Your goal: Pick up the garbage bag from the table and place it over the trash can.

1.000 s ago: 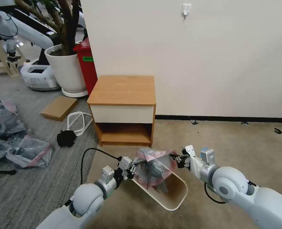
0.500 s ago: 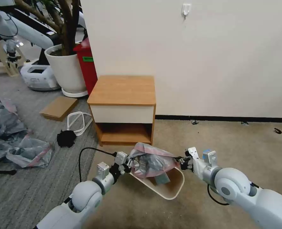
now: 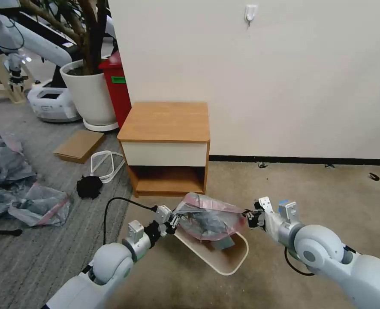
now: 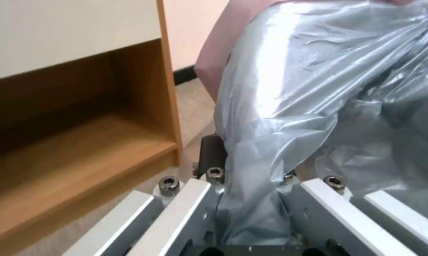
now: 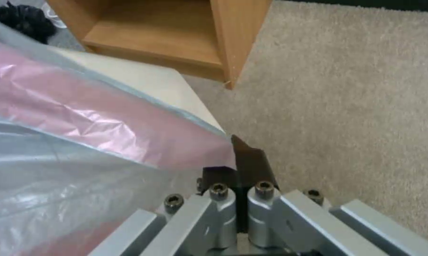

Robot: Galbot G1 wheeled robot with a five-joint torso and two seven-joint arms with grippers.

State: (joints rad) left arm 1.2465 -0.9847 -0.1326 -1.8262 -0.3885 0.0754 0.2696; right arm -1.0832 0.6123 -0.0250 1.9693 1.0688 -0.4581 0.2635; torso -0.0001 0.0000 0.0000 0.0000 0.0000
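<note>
Both arms are out over the beige carpet, and the thin, crinkly grey plastic garbage bag [image 3: 209, 219] with its pink-red rim band hangs stretched between them. The left gripper [image 3: 173, 222] is clamped tight on the bag's left edge; in the left wrist view the plastic [image 4: 308, 92] bunches right down between the fingers [image 4: 213, 156]. The right gripper [image 3: 248, 216] pinches the opposite rim, its dark fingertips [image 5: 249, 163] closed on the pink band [image 5: 105, 117]. The bag sits spread above the far part of the small cream rectangular plastic trash can [image 3: 224, 253], whose near rim and corner lie uncovered. Just behind stands the boxy wooden nightstand table [image 3: 166, 122], light-brown top, cream drawer front, open shelf below.
</note>
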